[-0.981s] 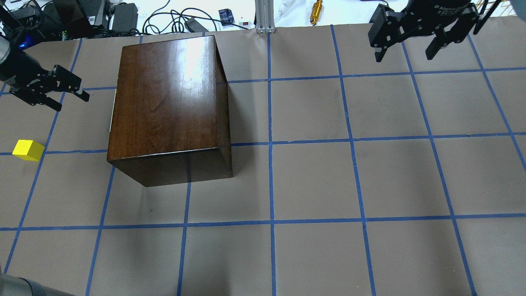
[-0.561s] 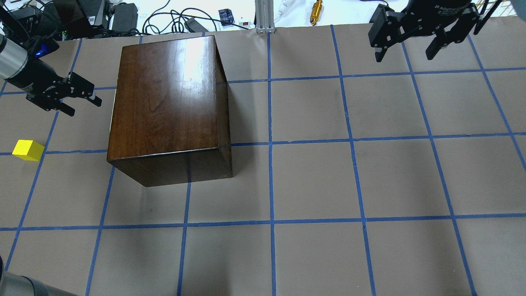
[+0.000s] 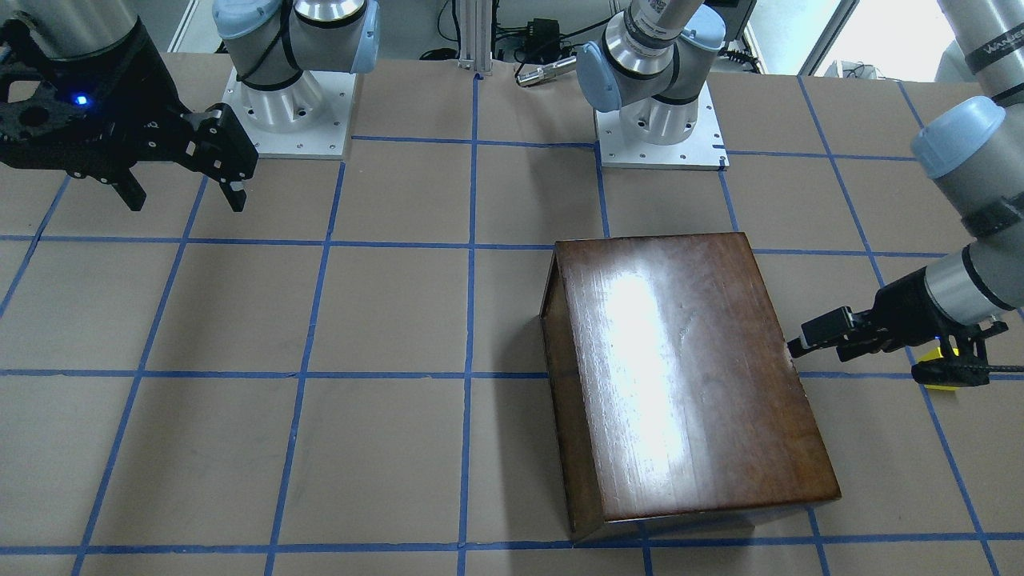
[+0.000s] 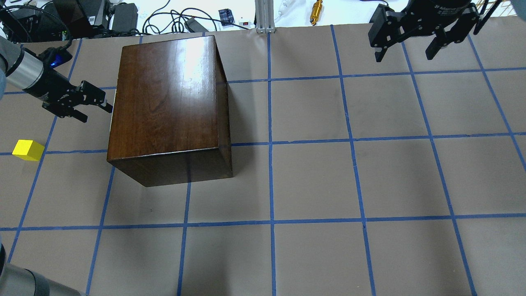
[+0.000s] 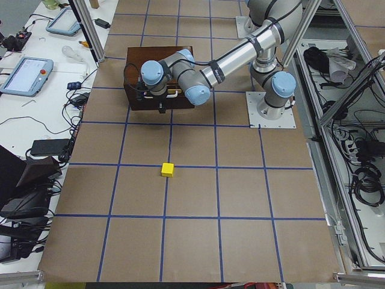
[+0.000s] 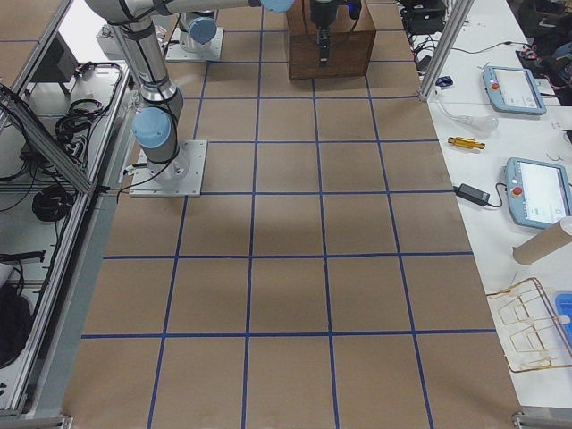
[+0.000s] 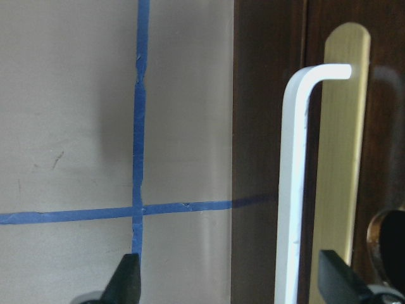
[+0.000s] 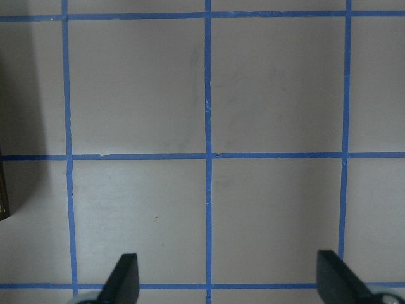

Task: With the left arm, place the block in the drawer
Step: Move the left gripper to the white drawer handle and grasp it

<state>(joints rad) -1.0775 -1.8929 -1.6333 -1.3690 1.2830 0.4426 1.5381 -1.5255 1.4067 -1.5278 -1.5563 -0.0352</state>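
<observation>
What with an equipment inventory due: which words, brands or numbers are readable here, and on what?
"2F Adaptive": on the black body of the right gripper; the rest is unclear.
"WAN": on a black band around the left arm, cut off at the frame edge.
Tablet screens beside the table: too small to read.
None on the cabinet or the block.

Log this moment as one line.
left arm: at cabinet front, jaws open facing handle | drawer: shut | block: on table | right arm: away, jaws open
</observation>
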